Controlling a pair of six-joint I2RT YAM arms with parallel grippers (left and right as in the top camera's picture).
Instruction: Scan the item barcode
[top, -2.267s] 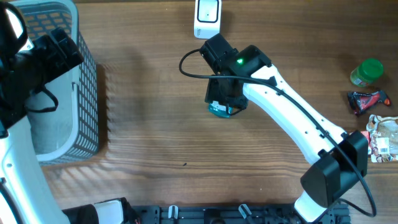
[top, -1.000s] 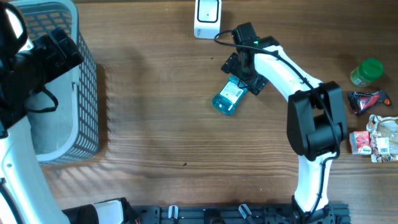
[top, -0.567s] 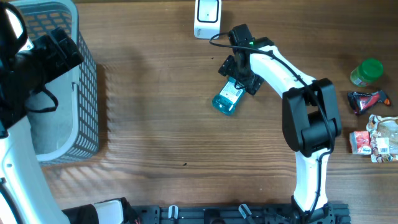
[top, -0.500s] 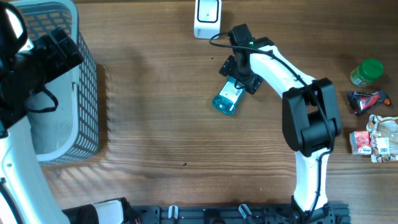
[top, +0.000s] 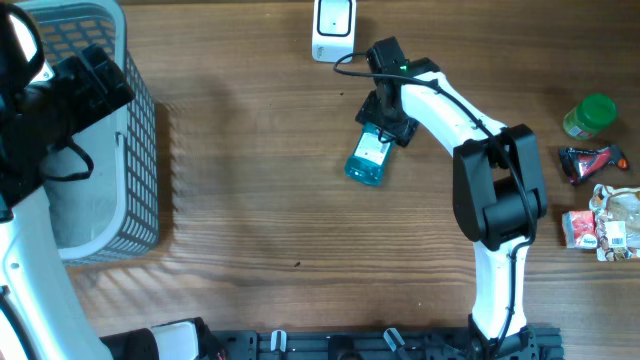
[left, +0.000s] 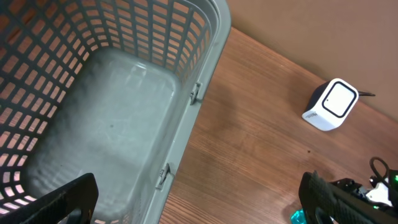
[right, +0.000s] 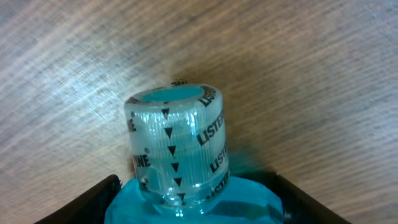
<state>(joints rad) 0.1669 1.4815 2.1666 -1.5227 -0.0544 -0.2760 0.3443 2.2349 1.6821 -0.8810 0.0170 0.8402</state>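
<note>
Wooden table (top: 250, 230) shows open room across the middle and front. Grey basket (top: 140, 150) lines the left edge, white scanner (top: 333, 25) sits at the far edge, green-lidded jar (top: 590, 112) and packets (top: 610, 225) at the right edge. Blue mouthwash bottle (top: 367, 160) lies near the scanner. Right gripper (top: 380, 128) jaws straddle its cap end, partly apart; contact cannot be told. Left gripper (left: 199, 186) jaws are wide, holding nothing, over the basket.
</note>
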